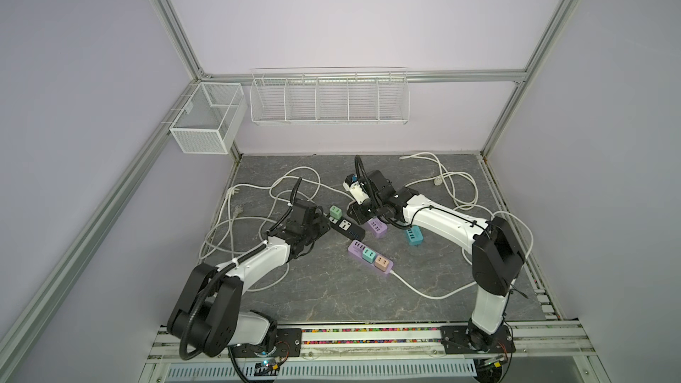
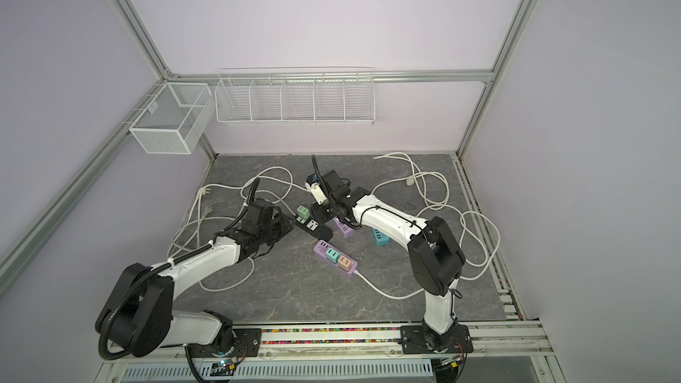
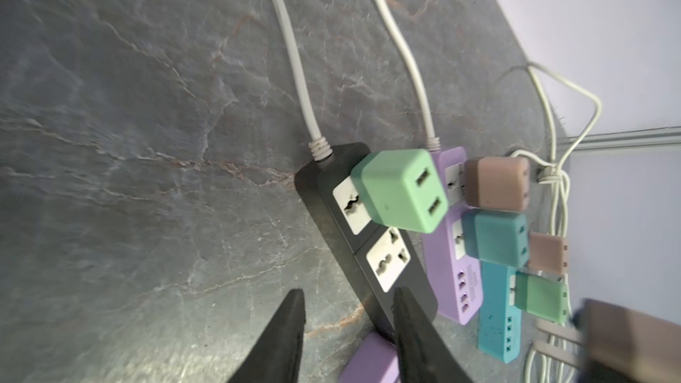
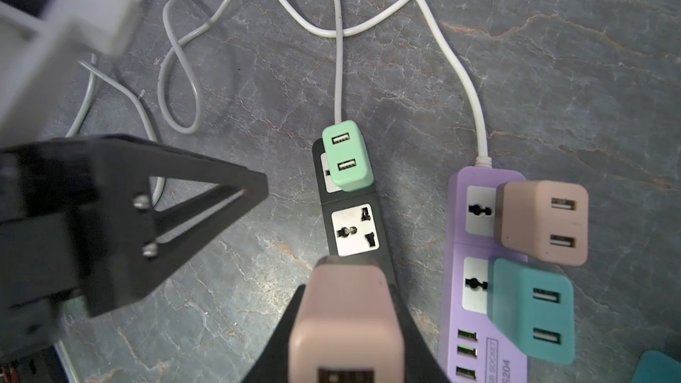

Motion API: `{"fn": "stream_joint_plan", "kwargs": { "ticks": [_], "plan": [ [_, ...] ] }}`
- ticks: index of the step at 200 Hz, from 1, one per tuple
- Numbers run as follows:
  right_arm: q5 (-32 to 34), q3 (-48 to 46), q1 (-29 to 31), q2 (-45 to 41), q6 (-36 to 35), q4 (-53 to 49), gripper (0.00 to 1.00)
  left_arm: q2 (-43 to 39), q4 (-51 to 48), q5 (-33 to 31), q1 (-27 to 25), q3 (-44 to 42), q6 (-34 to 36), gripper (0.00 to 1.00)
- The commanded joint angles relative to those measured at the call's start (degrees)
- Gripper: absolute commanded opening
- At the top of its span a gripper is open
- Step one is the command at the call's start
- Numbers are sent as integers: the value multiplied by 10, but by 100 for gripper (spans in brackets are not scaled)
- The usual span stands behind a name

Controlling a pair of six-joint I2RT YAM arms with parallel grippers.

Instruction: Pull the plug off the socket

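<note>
The black power strip (image 1: 348,229) (image 2: 313,228) lies mid-table with a green plug (image 1: 335,211) (image 4: 346,158) seated in its far socket. Its second socket (image 4: 354,230) (image 3: 387,263) is bare. My right gripper (image 4: 346,289) is shut on a pink plug (image 4: 346,326), held just above the strip's near end; in both top views this gripper (image 1: 358,211) (image 2: 321,211) hides the plug. My left gripper (image 3: 348,326) (image 1: 324,224) stands open at the strip's other side, with one finger (image 3: 409,329) over the strip's edge and nothing gripped.
A purple strip (image 4: 479,270) with a pink and a teal plug lies beside the black one. Another purple strip (image 1: 370,255), a teal strip (image 1: 413,234) and looping white cables (image 1: 280,193) crowd the table. Wire baskets (image 1: 328,97) hang on the back wall.
</note>
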Motion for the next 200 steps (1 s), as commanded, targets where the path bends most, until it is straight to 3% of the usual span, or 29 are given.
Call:
{"fn": "stream_joint_plan", "kwargs": {
  "ticks": [1,100,167,200],
  "plan": [
    [-13,-8,12,-15,36,-8,25,-55,-62,-47,-1,8,35,44],
    [-51,5,88,44,173,96,26,-291,-230,-158,7,-28,70,49],
    [-77,15,108,114,265,197,26,-394,-297,-189,9,-67,65,53],
    [-78,56,119,162,287,196,27,-421,-308,-193,10,-81,53,53]
  ]
}}
